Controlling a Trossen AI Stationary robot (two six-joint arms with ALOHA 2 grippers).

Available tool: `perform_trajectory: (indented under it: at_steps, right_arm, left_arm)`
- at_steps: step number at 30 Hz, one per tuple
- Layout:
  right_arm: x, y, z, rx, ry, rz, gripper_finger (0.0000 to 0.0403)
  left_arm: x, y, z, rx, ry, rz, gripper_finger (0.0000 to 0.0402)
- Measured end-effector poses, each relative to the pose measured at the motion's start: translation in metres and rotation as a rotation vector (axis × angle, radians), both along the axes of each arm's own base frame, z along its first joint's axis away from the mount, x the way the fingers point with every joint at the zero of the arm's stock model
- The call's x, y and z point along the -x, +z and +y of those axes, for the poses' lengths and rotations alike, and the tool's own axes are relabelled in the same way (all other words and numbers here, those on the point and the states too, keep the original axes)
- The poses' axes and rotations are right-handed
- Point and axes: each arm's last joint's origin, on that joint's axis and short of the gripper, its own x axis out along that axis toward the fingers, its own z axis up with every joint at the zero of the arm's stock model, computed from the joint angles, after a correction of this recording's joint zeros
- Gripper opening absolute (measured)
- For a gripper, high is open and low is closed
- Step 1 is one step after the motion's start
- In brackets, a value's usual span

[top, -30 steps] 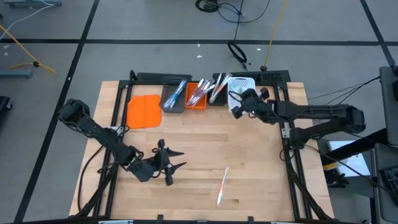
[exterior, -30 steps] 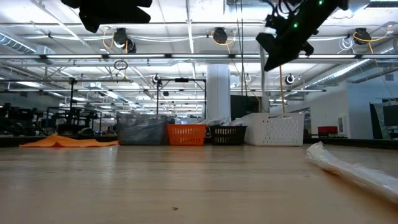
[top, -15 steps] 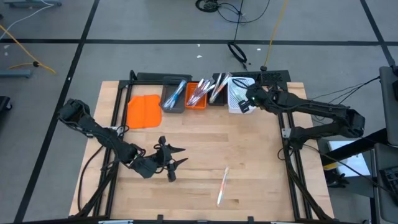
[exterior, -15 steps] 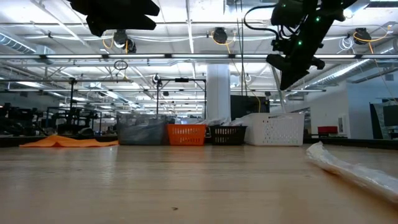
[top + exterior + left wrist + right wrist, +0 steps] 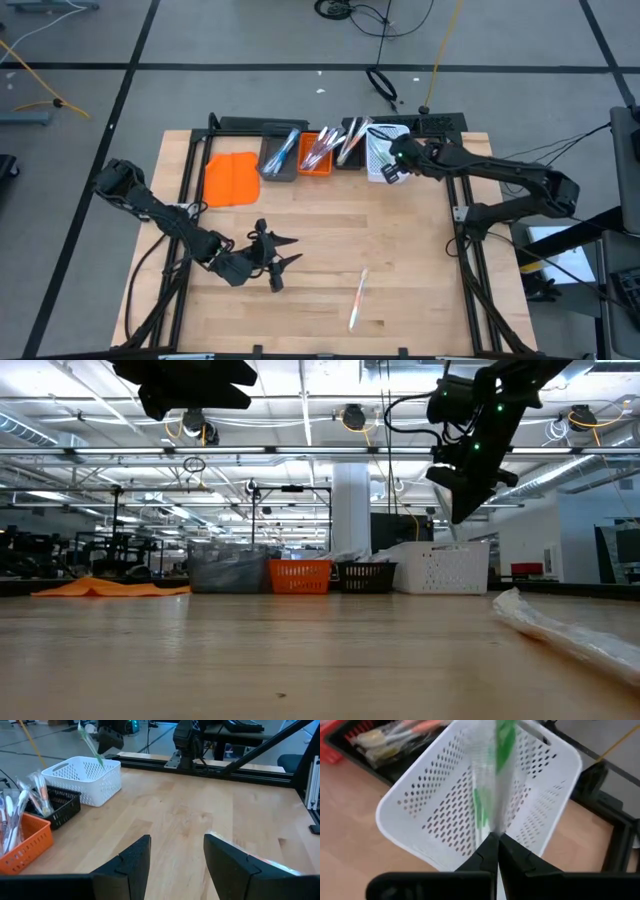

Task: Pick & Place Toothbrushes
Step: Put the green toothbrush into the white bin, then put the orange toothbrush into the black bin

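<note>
My right gripper point(image 5: 495, 839): pinched together on a green-and-clear plastic toothbrush in its wrapper point(image 5: 492, 780), which sticks out straight ahead of my fingertips.
Below my right jaws: the white perforated plastic basket point(image 5: 420, 805), its open top directly under the held toothbrush; the brush hangs above the basket, not resting in it.
Beside my right jaws: a black mesh bin point(image 5: 352, 150) with wrapped toothbrushes, touching the white basket's side; next along the row an orange slotted bin point(image 5: 316, 155) and a grey bin point(image 5: 279, 157), both holding toothbrushes.
My left gripper point(image 5: 177, 857): fingers apart, nothing between them, hovering over bare wood well away from the row of bins.
Ahead of my left jaws: the light wooden tabletop point(image 5: 200, 805); a clear-wrapped toothbrush with a pink accent point(image 5: 357, 298) lies flat on it, off to the side of my left fingertips and apart from them.
Far from both jaws: a flat orange cloth-like sheet point(image 5: 231, 177) at the end of the bin row, beside the grey bin.
</note>
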Motion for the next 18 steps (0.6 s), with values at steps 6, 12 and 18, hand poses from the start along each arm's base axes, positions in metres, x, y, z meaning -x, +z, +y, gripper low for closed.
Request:
perform_trajectory:
  at_steps: [6,12,18]
  right_arm:
    - [-0.004,-0.0057,-0.0033,-0.004,0.024,0.03,0.0028]
    - [-0.0048,-0.0032,-0.0058,0.062,0.004,0.038,0.0118]
    - [-0.0037,-0.0023,-0.0069,0.097,-0.026,0.054,0.019]
  left_arm:
    - [0.0003,-0.0009,0.0002,-0.005,0.0,0.008,0.0182]
    - [0.0007,-0.0019,0.0005,0.008,0.006,0.013,0.0182]
    - [0.0008,-0.0021,0.0005,0.006,0.006,0.015,0.0182]
